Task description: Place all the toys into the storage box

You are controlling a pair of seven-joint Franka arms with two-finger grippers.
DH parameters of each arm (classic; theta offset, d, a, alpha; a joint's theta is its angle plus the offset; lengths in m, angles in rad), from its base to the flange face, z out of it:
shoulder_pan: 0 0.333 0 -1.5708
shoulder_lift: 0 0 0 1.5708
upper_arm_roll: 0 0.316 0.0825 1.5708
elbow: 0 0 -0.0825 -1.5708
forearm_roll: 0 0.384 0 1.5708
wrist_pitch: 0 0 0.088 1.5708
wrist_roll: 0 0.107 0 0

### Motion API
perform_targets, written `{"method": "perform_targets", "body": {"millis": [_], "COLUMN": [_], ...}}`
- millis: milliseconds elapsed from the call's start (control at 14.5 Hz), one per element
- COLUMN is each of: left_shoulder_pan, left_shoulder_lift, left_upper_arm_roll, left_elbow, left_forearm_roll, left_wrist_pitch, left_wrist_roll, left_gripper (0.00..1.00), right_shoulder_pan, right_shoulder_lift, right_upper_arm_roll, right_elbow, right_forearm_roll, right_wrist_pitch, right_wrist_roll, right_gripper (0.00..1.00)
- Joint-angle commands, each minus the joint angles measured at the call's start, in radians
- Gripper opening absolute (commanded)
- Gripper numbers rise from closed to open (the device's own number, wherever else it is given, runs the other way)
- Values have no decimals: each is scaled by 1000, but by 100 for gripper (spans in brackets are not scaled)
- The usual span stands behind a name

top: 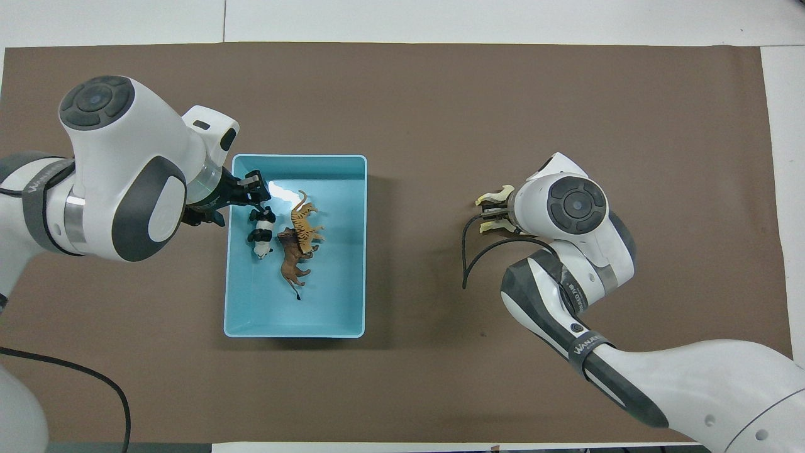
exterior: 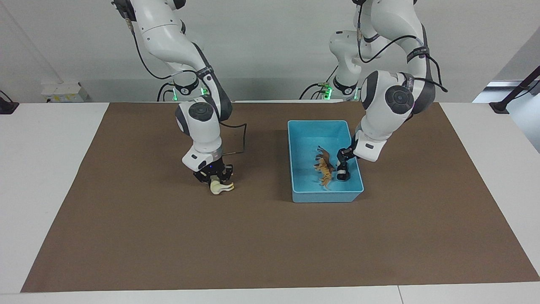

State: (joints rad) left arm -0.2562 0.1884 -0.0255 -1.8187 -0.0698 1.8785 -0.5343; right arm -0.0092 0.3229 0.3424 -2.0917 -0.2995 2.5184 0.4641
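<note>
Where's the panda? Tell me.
The panda lies in the box, beside the tiger and the brown animal, on their left-arm side, right under the left gripper.

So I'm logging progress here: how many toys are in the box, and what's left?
Done: the tiger and brown animal lie in the storage box. In hand: the left gripper is just above the box; it has released the panda into it. Left: the horse, on the mat under the right gripper, must go in.
</note>
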Motion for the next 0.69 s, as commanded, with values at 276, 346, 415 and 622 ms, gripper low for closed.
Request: {"method": "perform_targets", "body": {"millis": [276,346,415,622], "left_shoulder_pan": [46,54,57,115], "left_shoulder_lift": [-76,-99,-131,-223], "left_upper_arm_roll": [24,27,29,27], "left_elbow": [74,79,73,73], "left_forearm_roll": [-7,-7,-7,38], "left_wrist_pitch": [-91,-123,-148,-251], "left_wrist_roll": [25,78,155,373], "left_gripper": [100,100,100,100], "right_shoulder_pan": [40,73,102,228], "right_shoulder_lift": [-15,-12,-12,34], "right_upper_arm_roll": [69,69,67,67], "right_elbow": [371,466,549,735], "right_forearm_roll": [43,89,132,204], "right_wrist_pitch": [-502,-592,-660,-715], "right_wrist_roll": [83,112,140,298], "right_gripper": [0,0,0,0]}}
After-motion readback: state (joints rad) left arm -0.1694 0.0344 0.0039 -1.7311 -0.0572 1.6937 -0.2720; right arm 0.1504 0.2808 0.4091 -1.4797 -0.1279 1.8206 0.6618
